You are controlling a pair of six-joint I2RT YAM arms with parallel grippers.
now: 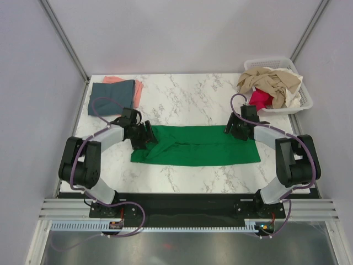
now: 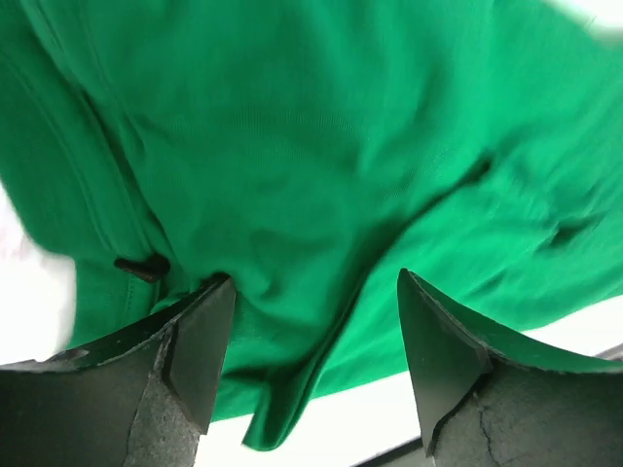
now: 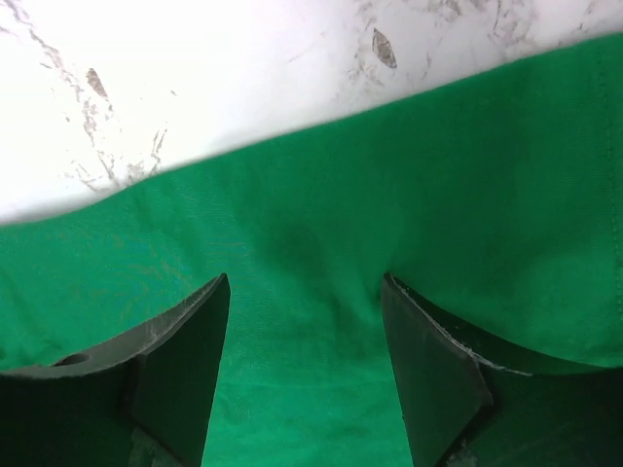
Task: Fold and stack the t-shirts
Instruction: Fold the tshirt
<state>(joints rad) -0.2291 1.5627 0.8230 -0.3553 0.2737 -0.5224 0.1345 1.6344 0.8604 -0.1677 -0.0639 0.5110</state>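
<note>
A bright green t-shirt [image 1: 198, 146] lies as a long folded band across the middle of the marble table [image 1: 187, 94]. My left gripper [image 1: 146, 137] is down at the band's left end. In the left wrist view it [image 2: 313, 282] stands open, with a raised crease of green cloth [image 2: 321, 126] between the fingers, not pinched. My right gripper [image 1: 233, 131] is at the band's far right edge. Its jaws [image 3: 307, 282] are also open over flat green cloth [image 3: 438, 195]. A folded slate blue-grey tee [image 1: 112, 96] rests on a salmon pink tee [image 1: 139, 88] at the far left.
A white slatted basket [image 1: 306, 95] stands at the far right corner. It holds a crumpled beige tee [image 1: 270, 81] and a magenta-red one [image 1: 259, 98]. Grey walls and metal posts close in the table's sides and back.
</note>
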